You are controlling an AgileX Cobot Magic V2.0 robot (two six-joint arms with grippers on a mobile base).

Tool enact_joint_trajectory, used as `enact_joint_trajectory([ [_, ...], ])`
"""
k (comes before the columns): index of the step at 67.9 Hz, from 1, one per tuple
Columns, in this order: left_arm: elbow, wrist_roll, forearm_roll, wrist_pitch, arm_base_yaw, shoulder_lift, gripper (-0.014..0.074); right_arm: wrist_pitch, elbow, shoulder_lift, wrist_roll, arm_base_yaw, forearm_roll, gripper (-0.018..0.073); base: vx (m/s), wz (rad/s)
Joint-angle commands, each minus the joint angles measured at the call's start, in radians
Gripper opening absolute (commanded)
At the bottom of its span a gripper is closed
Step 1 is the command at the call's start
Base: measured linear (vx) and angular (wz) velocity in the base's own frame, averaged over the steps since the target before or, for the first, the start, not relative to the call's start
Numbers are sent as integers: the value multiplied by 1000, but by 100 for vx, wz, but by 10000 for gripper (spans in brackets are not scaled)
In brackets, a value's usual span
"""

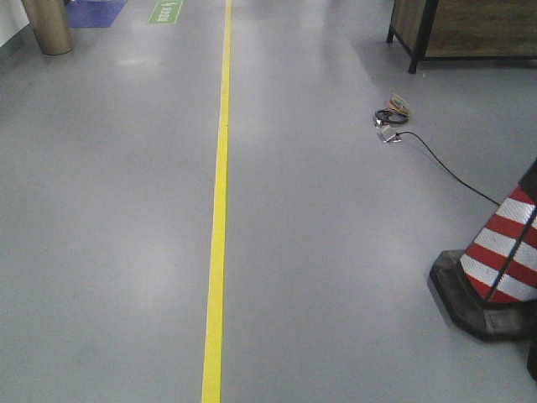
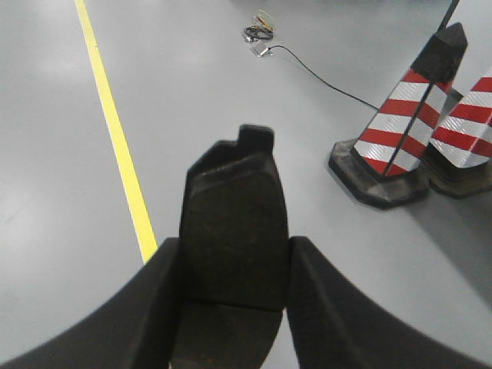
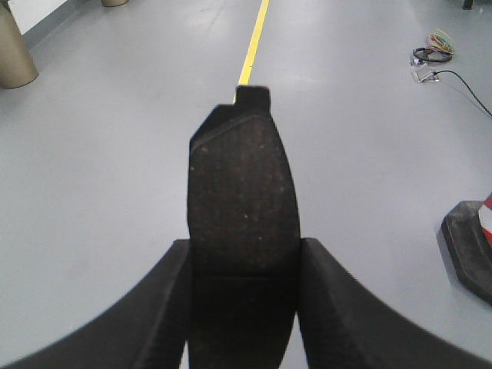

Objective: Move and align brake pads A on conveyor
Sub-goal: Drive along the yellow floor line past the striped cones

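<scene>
Grey floor (image 1: 352, 252), with a yellow line (image 1: 219, 210) as our landmark. Right of the line we logged two striped cones (image 2: 396, 131), then a cable bundle (image 1: 392, 107). No conveyor was in view. We held nothing in the left gripper (image 2: 234, 300), nothing in the right gripper (image 3: 244, 307).

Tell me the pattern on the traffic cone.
Red and white bands on the cone, above a black base; clearest in the left wrist view.
</scene>
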Motion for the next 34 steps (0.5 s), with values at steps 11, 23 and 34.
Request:
enact_joint_trajectory([
  [11,-28,-4,2,-92,-6,11,-6,-88,-28,6,-4,-5,-17,-4,58,-5],
  [23,-28,-4,2,-92,-6,11,-6,-88,-28,6,-4,-5,-17,-4,53,-4],
  [34,-28,-4,2,-92,-6,11,-6,-88,-28,6,-4,-5,-17,-4,48,-4],
])
